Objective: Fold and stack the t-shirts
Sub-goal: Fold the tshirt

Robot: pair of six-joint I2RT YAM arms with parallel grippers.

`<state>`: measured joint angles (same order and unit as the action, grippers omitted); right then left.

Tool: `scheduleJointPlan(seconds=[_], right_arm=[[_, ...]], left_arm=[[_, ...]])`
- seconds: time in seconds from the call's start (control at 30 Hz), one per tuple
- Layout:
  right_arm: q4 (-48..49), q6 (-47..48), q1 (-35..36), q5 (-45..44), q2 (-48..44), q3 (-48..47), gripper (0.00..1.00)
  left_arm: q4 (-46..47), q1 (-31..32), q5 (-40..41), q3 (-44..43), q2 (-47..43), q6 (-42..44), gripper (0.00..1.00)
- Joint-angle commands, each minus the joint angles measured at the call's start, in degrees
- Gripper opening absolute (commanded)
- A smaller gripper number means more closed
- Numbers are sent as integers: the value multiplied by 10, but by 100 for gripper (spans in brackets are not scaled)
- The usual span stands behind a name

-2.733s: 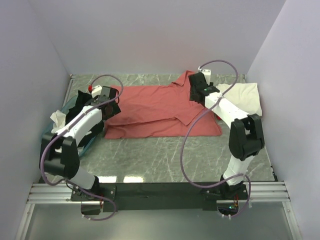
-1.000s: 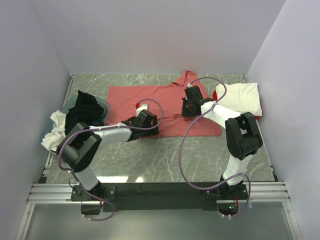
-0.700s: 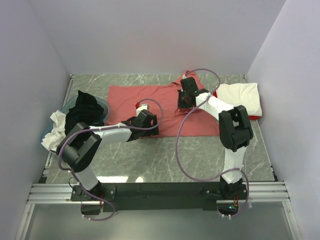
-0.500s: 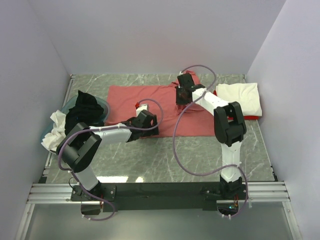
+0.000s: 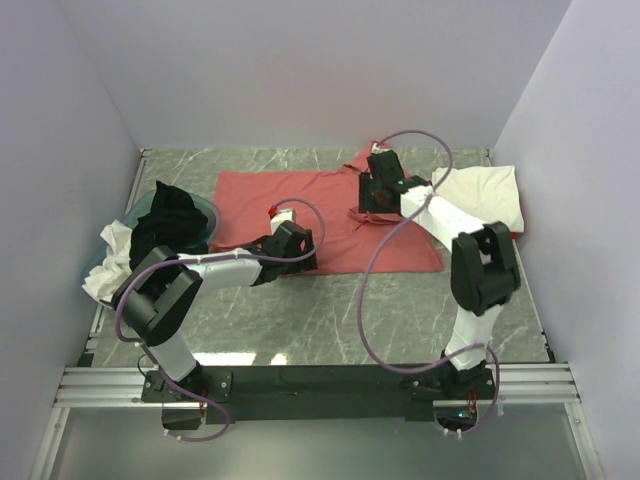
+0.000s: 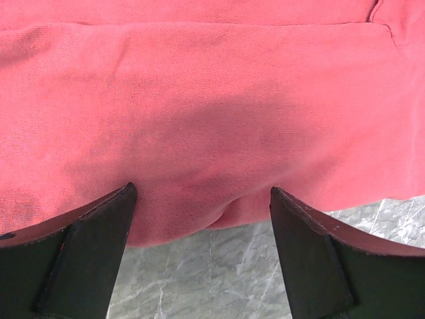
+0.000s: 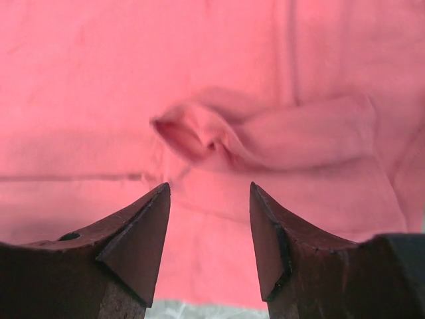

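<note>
Right now the big pink shirt (image 5: 300, 195) lies spread out on the grey table (image 5: 330, 300). Its collar (image 5: 372, 155) is at the far right corner.

The left gripper (image 6: 202, 193) is low at the near edge of the pink shirt. Its jaws are wide open, with one black finger (image 6: 93, 246) on each side, and they hold nothing. The edge of the pink shirt runs across between the fingers, with a small bump in it. Bare table shows just below that edge.

The right gripper (image 7: 209, 189) is over the far right part of the pink shirt, close to the collar. Its jaws are open too. A little bunched-up fold (image 7: 199, 136) of pink cloth sits just past the tips, and the tips are not pinching it.

A cream-white shirt (image 5: 485, 190) lies just beside the pink shirt on its right.

On the left of the pink shirt is a teal basin (image 5: 207, 218). A black shirt (image 5: 170, 212) is piled in it. A white shirt (image 5: 108, 262) hangs over the side of the basin away from the pink shirt.
</note>
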<state>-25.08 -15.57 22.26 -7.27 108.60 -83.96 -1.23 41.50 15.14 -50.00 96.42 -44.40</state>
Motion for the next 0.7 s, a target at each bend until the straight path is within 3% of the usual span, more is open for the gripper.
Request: scheduleJointPlan(seconds=[0.0, 0.2, 0.67], right_arm=[[19, -9, 2, -10, -74, 68, 58], [45, -22, 2, 42, -106, 150, 57], [17, -31, -24, 34, 23, 50, 57]], left_arm=[[-28, 3, -5, 12, 2, -11, 88], [-33, 3, -1, 5, 7, -7, 88], [-34, 3, 2, 18, 11, -8, 88]])
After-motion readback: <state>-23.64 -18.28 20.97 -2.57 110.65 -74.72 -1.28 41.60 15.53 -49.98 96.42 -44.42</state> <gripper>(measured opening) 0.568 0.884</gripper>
